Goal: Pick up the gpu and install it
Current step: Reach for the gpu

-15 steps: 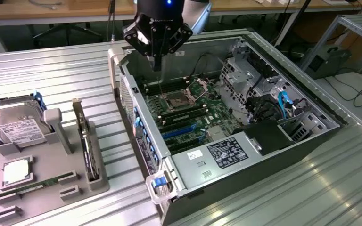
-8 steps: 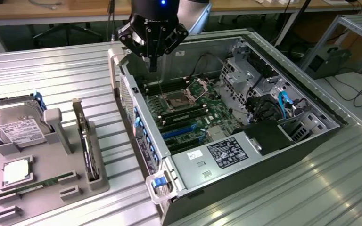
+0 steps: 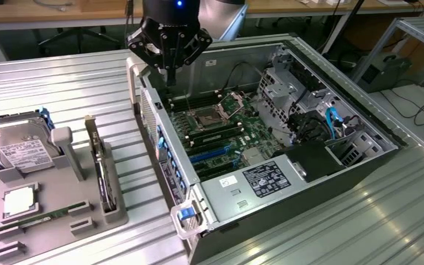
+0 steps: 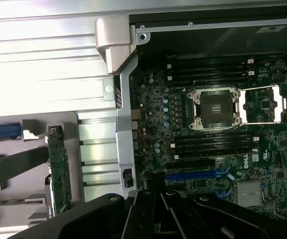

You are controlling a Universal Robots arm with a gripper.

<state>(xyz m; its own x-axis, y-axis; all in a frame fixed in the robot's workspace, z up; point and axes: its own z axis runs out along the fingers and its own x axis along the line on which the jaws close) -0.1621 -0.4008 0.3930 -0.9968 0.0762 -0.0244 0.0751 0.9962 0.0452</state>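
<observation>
You had the open grey steel computer case [image 3: 293, 221] [image 4: 123, 124] lying on its side on the ribbed metal table [image 3: 72, 77], with its green motherboard [image 3: 227, 132] [image 4: 208, 149] facing up. One long wall of the case faced a grey plastic parts tray [image 3: 46, 221] across a narrow strip of bare table. The flat green gpu [image 3: 100, 160] [image 4: 59, 169] stood on edge in a slot of that tray, untouched, with free room above its top edge. The black gripper [image 3: 171, 80] [image 4: 156, 199] hung pointing straight down over that same case wall, at the end nearest the processor socket. Its fingers were pressed together, holding nothing.
</observation>
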